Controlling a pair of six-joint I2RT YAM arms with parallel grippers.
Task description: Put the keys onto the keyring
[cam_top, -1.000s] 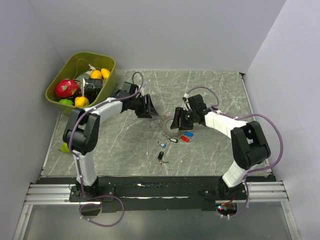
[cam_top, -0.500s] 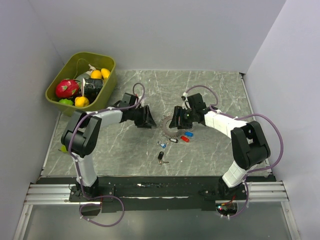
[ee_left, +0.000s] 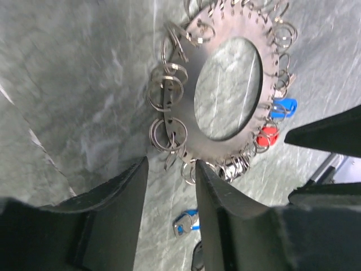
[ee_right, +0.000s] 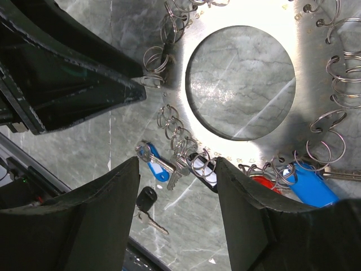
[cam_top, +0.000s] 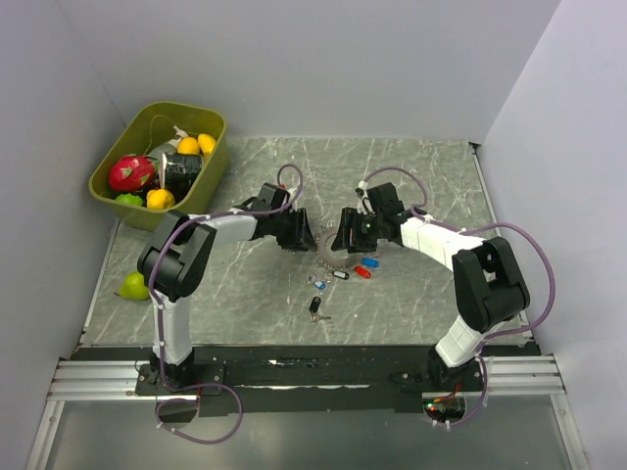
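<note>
We log the keyring (ee_left: 186,113), a flat shiny disc rimmed with wire loops, on the veined table (cam_top: 245,284) between left end effector (ee_left: 170,169) and right end effector (ee_right: 177,169) (both released, empty); plastic-headed keys (cam_top: 364,266) lie beside it.

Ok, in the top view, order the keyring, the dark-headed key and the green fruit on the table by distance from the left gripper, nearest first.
1. keyring, just right of the left gripper.
2. dark-headed key, lower in the view.
3. green fruit, far off to the left.
</note>
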